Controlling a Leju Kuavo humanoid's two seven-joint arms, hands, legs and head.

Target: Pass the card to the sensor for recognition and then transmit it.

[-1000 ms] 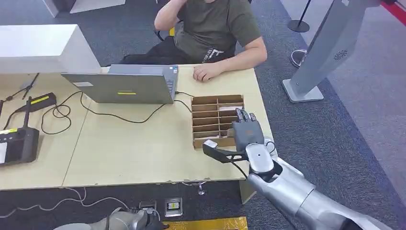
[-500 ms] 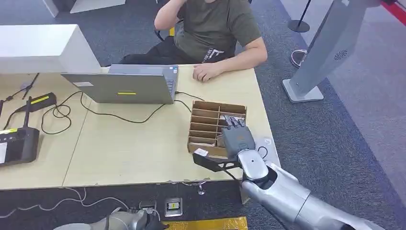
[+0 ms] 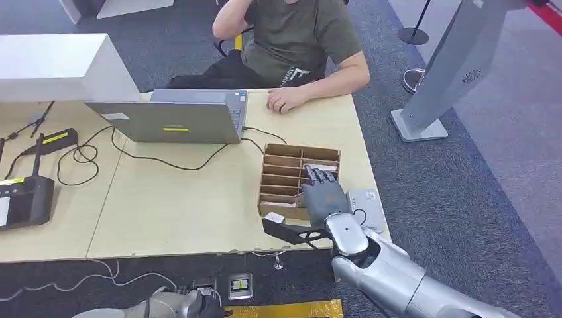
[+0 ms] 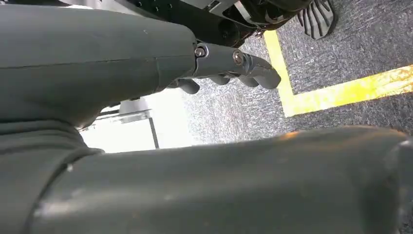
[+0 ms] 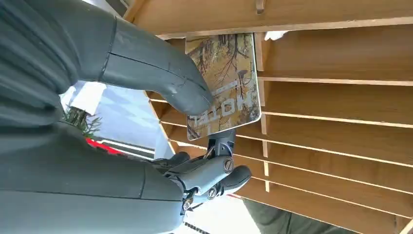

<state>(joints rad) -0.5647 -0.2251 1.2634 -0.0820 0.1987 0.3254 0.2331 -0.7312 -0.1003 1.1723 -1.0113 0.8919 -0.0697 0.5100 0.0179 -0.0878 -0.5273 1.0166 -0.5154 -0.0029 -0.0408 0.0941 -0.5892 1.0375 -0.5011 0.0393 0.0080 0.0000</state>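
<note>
Table (image 3: 172, 199) | right robot hand (image 3: 324, 197) pinching card (image 5: 226, 83), drawn nearer | left (image 4: 229, 68) curled

Silver right arm (image 3: 397, 278), grey right hand (image 3: 325, 197), dark fingers (image 3: 321, 175), screws at joints.

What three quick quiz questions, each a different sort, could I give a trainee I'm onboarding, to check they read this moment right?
1. True or false: the right robot hand pinches a card at the wooden slotted box.
2. Multiple choice: where is the left robot hand? A) on the laptop B) hanging low over the carpet beside a yellow floor line C) on the black device
3. Fill in: the person's hand rests on the ____.

Key
1. True: thumb on the card's printed face, dark fingers behind it.
2. B
3. Table, beside the laptop.
</note>
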